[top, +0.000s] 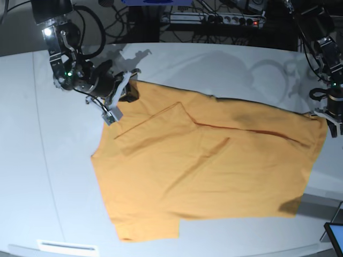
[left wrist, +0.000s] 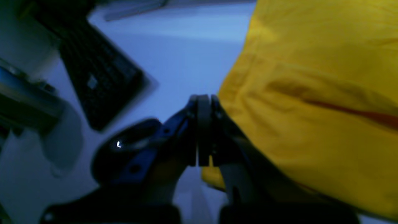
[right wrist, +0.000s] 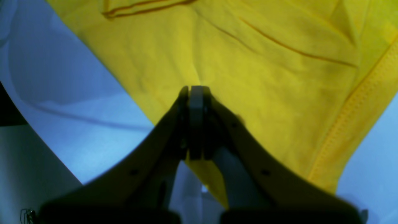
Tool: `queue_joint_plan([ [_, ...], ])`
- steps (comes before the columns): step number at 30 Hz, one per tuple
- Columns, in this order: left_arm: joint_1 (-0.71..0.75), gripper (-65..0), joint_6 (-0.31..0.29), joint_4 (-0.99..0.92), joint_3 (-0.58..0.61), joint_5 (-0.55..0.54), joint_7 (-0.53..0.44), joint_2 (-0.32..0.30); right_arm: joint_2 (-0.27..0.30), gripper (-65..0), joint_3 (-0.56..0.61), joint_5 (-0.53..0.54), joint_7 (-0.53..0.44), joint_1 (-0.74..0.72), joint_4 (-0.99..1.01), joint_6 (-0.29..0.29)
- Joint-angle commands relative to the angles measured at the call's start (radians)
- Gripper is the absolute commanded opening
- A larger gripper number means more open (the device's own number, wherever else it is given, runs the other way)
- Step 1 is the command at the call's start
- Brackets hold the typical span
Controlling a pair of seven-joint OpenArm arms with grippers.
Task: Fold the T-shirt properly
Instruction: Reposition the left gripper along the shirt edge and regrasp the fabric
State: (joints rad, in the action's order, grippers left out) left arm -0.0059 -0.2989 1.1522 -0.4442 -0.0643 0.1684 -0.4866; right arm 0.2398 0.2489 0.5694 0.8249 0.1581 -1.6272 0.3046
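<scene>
Spread across the pale grey-white counter (top: 48, 176), the large orange-yellow short-sleeved cotton T-shirt (top: 209, 171) lies mostly flat, creased along several diagonal folds, its near hem close to the counter's front edge. At the shirt's far corner on the base view's left, the right claw (right wrist: 196, 93) is fully closed and empty above the yellow fabric, a stitched hem running down the side of its wrist view. On the opposite side, the left claw (left wrist: 203, 102) is likewise clamped closed, with nothing between its tips. A dark keyboard-like slab (left wrist: 96, 74) lies blurred on the counter beyond that claw, well apart from the shirt.
</scene>
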Motion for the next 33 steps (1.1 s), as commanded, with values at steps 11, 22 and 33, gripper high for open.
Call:
queue_joint_plan([
  [11,-0.181,-65.0,0.005,-0.226,0.114,-0.019,-0.105,-0.053,0.011,-64.9,0.003,-0.061,0.110,0.021,0.011,-0.014],
  [22,-0.303,-65.0,-0.072,-0.406,0.210,-0.098,-0.106,-0.014,0.011,-64.9,0.005,-0.061,0.112,0.019,0.011,-0.014],
  [33,-0.262,-65.0,-0.069,-0.466,0.269,-0.104,-0.096,-0.017,0.011,-64.9,0.003,-0.061,0.112,0.021,0.011,-0.014],
])
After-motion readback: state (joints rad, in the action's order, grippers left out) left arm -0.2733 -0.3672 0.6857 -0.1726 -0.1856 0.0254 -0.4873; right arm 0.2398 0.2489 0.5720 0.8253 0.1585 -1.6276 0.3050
